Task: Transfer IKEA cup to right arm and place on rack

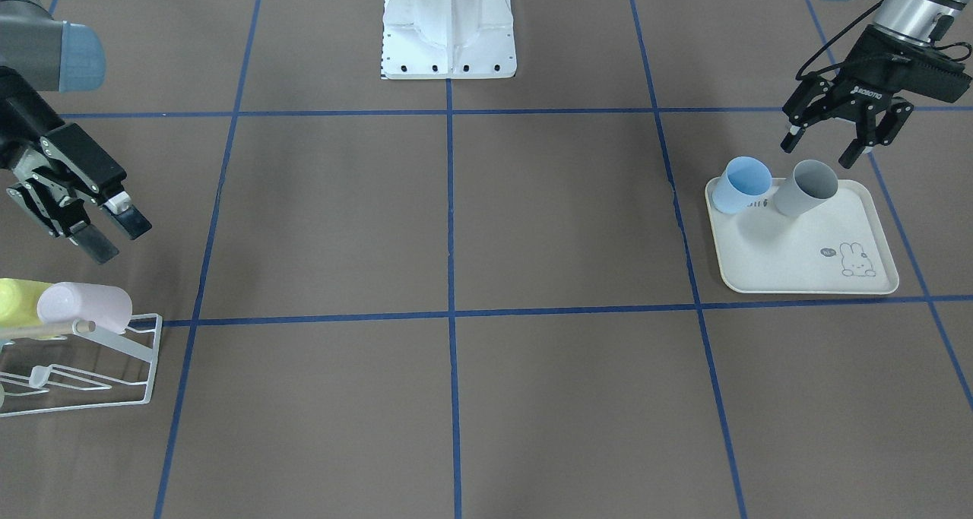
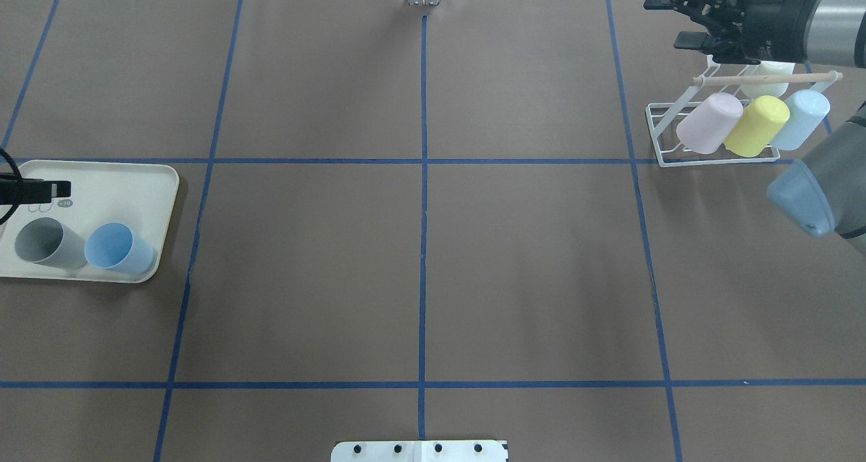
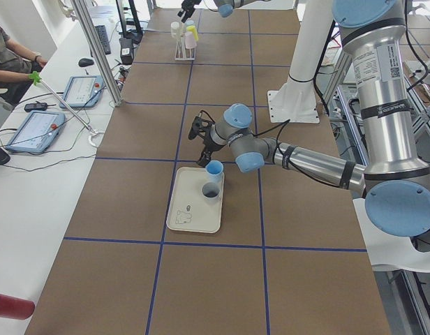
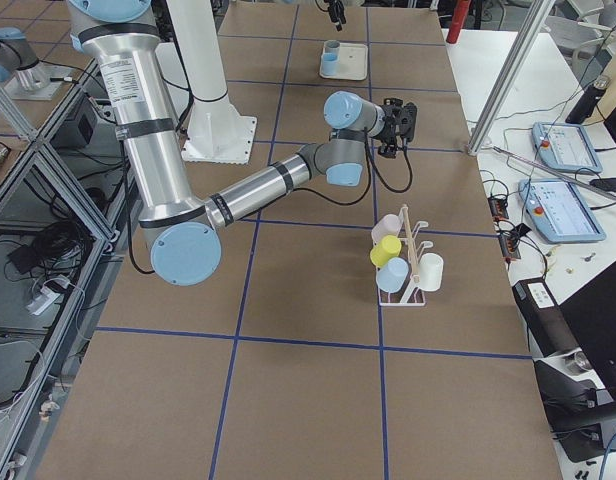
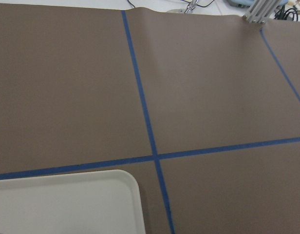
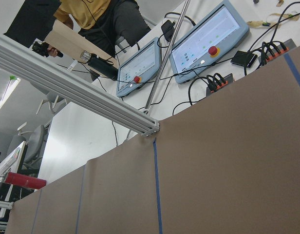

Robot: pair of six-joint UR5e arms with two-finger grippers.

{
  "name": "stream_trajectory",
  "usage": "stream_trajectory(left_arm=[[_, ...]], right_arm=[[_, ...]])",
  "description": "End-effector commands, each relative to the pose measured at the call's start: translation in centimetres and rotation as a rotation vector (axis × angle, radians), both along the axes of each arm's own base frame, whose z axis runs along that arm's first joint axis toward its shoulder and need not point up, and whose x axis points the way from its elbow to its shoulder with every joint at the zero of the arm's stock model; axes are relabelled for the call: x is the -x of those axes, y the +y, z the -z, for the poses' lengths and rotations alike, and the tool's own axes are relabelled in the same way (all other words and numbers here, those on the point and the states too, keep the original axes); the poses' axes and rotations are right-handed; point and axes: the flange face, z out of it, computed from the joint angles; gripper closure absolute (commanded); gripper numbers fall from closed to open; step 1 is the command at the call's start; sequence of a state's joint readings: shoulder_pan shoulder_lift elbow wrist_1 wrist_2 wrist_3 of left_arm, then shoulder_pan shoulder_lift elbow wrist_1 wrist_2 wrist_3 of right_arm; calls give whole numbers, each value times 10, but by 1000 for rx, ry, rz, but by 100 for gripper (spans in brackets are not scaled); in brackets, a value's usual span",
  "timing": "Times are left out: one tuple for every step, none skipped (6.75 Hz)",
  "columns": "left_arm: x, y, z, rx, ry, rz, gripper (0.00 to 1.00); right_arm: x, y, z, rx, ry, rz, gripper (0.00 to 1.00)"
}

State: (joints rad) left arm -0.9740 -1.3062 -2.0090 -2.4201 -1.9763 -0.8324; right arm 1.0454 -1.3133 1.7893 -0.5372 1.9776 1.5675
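Note:
A light blue cup [image 1: 743,186] and a grey cup [image 1: 807,188] stand side by side on the cream rabbit-print tray [image 1: 806,272]. My left gripper [image 1: 822,147] hangs open and empty just above and behind the grey cup, touching nothing. The white wire rack [image 1: 91,367] with its wooden rod holds a pink cup [image 1: 87,306] and a yellow cup [image 1: 15,302]. In the overhead view the rack [image 2: 659,134] also holds a pale blue cup [image 2: 802,117]. My right gripper [image 1: 114,234] is open and empty, a little above and behind the rack.
A white cup [image 2: 768,83] sits behind the rod on the rack. The robot's white base plate [image 1: 448,55] is at the table's middle rear. Blue tape lines grid the brown table. Operators' tablets [image 4: 563,145] lie on a side bench beyond the table edge.

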Motion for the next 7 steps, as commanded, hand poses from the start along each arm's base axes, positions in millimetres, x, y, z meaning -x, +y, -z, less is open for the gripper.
stream_trajectory(left_arm=[[3,4,-49,-32,-113,-97,0],[0,-2,-77,-51,-169,-143,0],[-1,-3,-97,-30,-184,-149,0],[-2,-5,-109,-37,-208,-168,0],[-8,-12,-119,-42,-222,-185,1],[-12,-17,-126,-36,-226,-189,2],[-12,-16,-130,-30,-230,-191,6]], right_arm=[[16,4,4,4,-11,27,0],[25,7,5,2,-11,34,0],[34,11,6,-1,-11,43,0],[40,12,12,-8,-17,52,0],[41,13,14,-1,-28,55,0],[41,13,16,-2,-31,55,0],[41,13,15,-2,-31,55,0]])
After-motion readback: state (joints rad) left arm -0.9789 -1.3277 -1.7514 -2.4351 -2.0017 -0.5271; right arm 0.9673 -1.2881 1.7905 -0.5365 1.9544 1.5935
